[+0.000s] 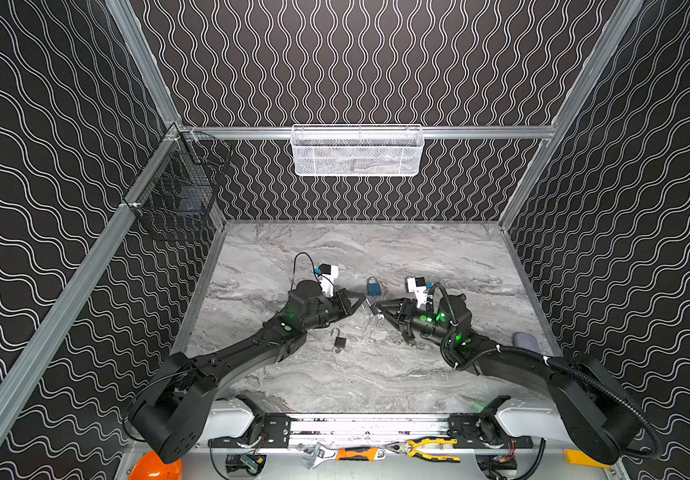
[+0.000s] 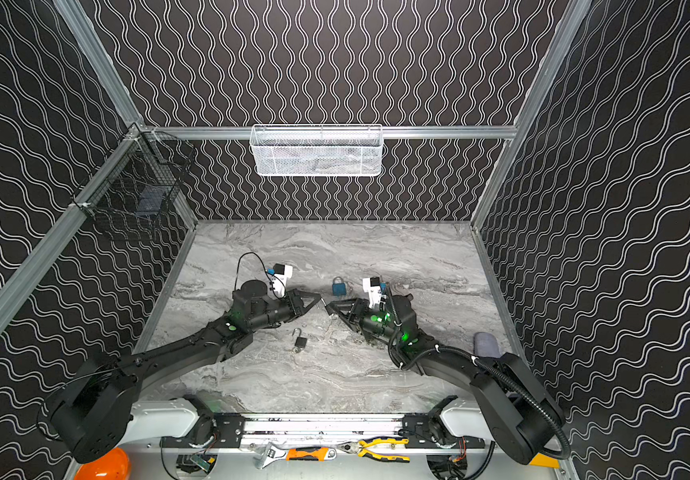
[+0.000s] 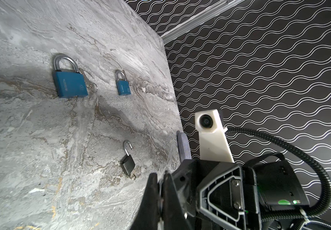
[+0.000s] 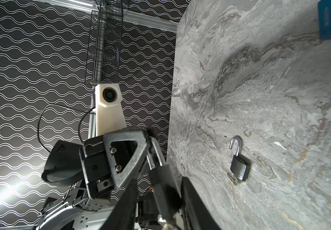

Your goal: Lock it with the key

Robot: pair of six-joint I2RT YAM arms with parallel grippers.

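Above the middle of the tabletop point(image 1: 376, 386), a padlock point(image 4: 164, 179) hung between the left gripper point(image 1: 362, 300) and the right gripper point(image 1: 378, 306). Just behind them a big padlock point(image 1: 373, 287) lay flat, with a smaller padlock point(image 3: 122, 87) farther toward the right edge. An open padlock point(image 1: 340, 343) lay in front of the grippers, nearer the front edge. A roll point(image 1: 525, 341) sat against the right edge. Tools point(image 1: 358, 454) lay in a row before the front edge.
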